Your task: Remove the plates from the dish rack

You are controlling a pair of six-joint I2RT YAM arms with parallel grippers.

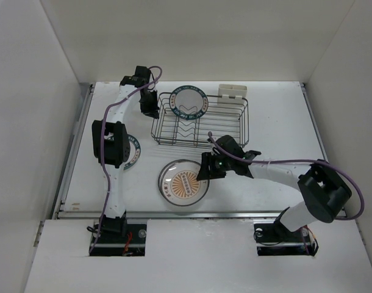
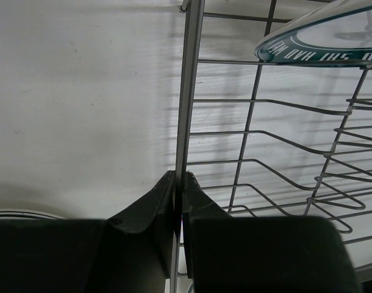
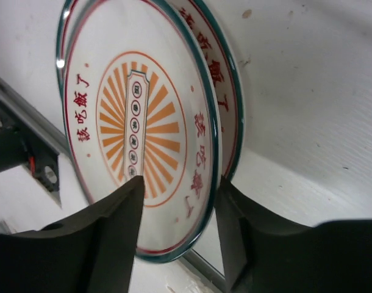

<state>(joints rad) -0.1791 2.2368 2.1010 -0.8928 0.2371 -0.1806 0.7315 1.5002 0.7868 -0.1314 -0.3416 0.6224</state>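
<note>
The dish rack (image 1: 225, 125) stands at the table's middle back, with one teal-rimmed plate (image 1: 189, 102) leaning in its left end. My left gripper (image 1: 150, 108) is shut on the rack's left rim wire (image 2: 191, 91), and the teal-rimmed plate (image 2: 320, 43) shows at the upper right of that view. Two orange sunburst plates (image 1: 181, 182) lie stacked on the table in front of the rack. My right gripper (image 1: 208, 168) is open, its fingers straddling the right rim of the top plate (image 3: 143, 110), which rests on the lower plate (image 3: 227, 91).
Another teal-rimmed plate (image 1: 135, 152) lies on the table at the left, partly under the left arm. A white caddy (image 1: 233, 91) hangs on the rack's far edge. White walls close in the back and sides. A metal strip (image 1: 235, 214) runs along the table's near edge.
</note>
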